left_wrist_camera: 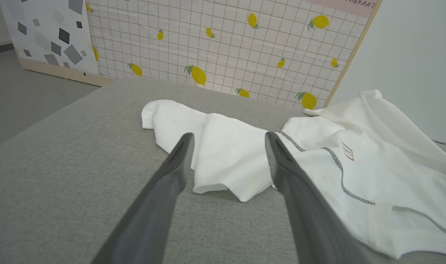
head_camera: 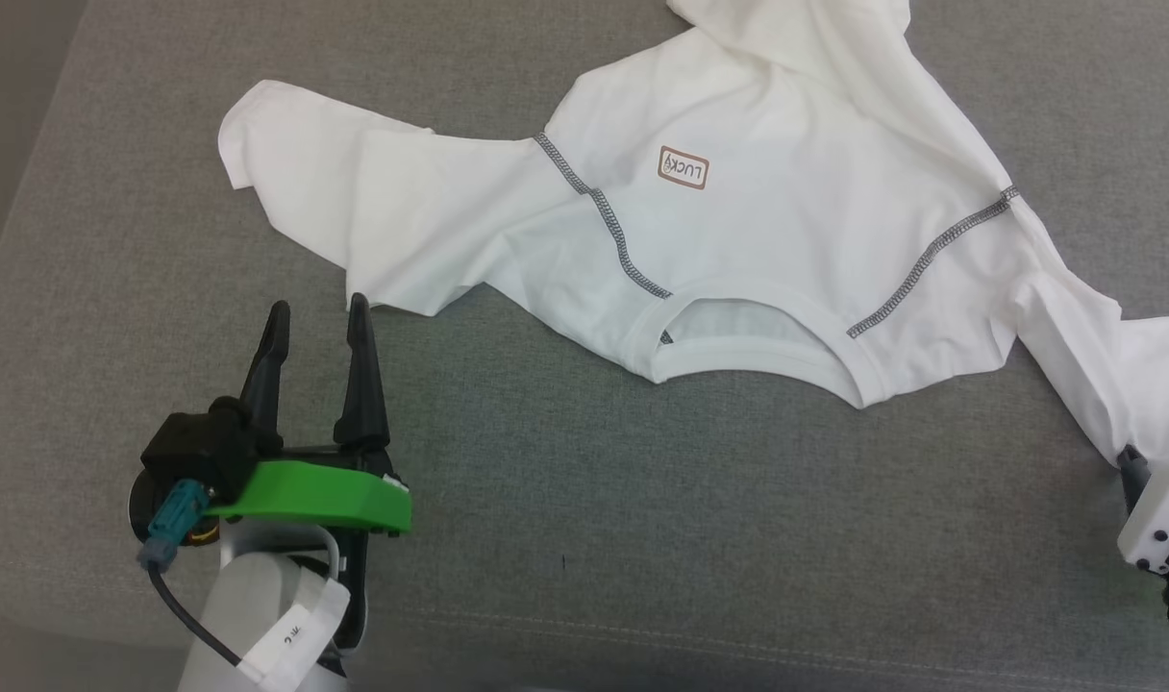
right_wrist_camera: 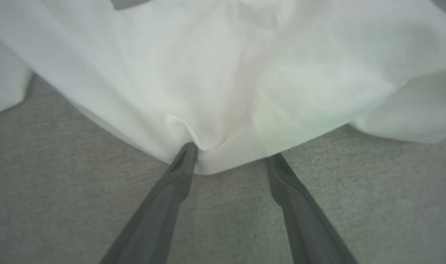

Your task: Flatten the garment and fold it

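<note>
Found a white thin-fabric T-shirt (head_camera: 786, 221) (left_wrist_camera: 373, 190) (right_wrist_camera: 226, 73) with dark grey zigzag seam stitching (head_camera: 604, 216) lying unfolded and creased on a grey woven upholstered surface (head_camera: 642, 529). Noted its ribbed round neckline (head_camera: 738, 363) turned toward the robot, off to the inner side of the left fingers (head_camera: 360, 365) (left_wrist_camera: 171, 183) and well apart from them. Recorded a small brown-bordered "LUCKY" label (head_camera: 683, 167) (left_wrist_camera: 347, 151) beyond the neckline, reading upside down in the head view.

Found the left fingers parted to full spread, holding nothing, tips well above the grey surface. Placed one short sleeve (head_camera: 354, 192) (left_wrist_camera: 215, 154) just beyond those tips, with its near hem showing between both tips in the left wrist view. Found the inner tip clear of that hem.

Found the right fingers (right_wrist_camera: 179, 176) spread wide and not closed on anything. Observed a rounded edge of the T-shirt's other sleeve lying in the gap between the two tips, with one tip pressed against puckered cloth and the other tip at the cloth's edge. Saw bare grey surface between the lengths of both fingers, nearer the wrist.

Noted the right arm's white housing (head_camera: 1156, 524) at the lower right of the head view, with sleeve cloth lying beyond it.

Logged a white grid-patterned panel printed with yellow lemons (left_wrist_camera: 226, 47) standing upright far beyond the left fingertips.
</note>
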